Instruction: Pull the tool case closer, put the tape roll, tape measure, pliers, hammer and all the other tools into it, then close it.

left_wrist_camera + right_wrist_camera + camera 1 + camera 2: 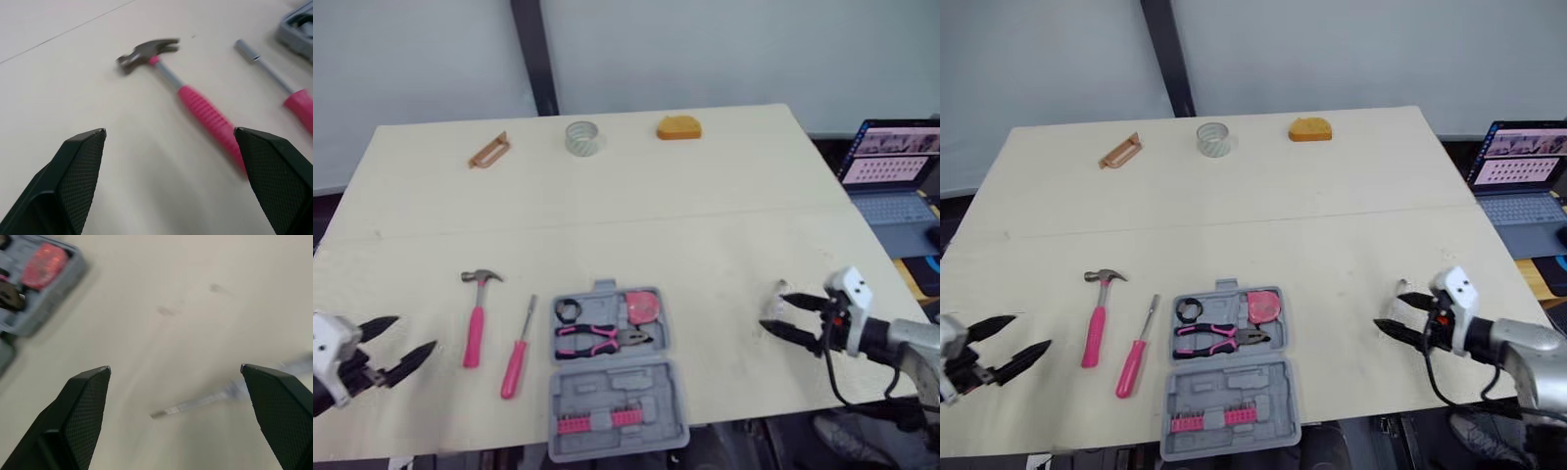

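Grey tool case [626, 387] lies open at near edge of table [705, 225], centre. Far half holds black tape roll [569, 311], pink-handled pliers [597, 338], pink tape measure [643, 305]; near half holds pink bits [597, 421]. Pink-handled hammer [475, 323] and screwdriver [516, 362] lie on table just left of case. Left gripper [416, 333]: fingers wide apart, empty, near hammer. Right gripper [772, 311]: fingers wide apart, empty, right of case.
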